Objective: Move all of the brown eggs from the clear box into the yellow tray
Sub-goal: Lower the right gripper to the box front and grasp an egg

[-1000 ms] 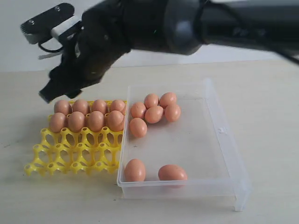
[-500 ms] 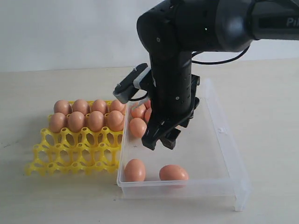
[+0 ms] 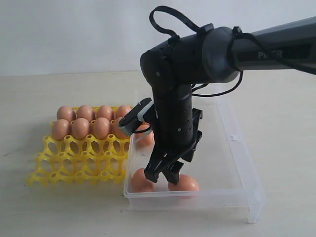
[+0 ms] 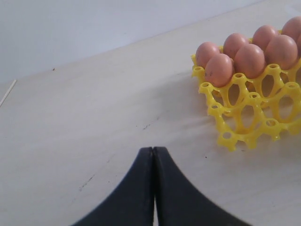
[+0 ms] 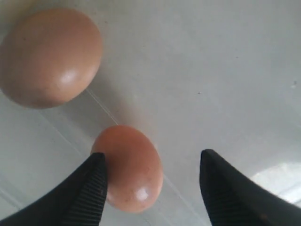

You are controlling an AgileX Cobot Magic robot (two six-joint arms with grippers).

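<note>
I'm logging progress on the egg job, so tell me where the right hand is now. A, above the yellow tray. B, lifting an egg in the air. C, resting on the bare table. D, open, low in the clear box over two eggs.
D: the right hand stands open, low in the clear box, right over two brown eggs near its front wall.

Arm (image 3: 174,111) seemingly hides rear brown eggs (image 3: 146,140).

You're looking at a pale, scuffed beige table (image 3: 54,212); a plain white wall (image 3: 74,34) is rising directly behind that table.
</note>
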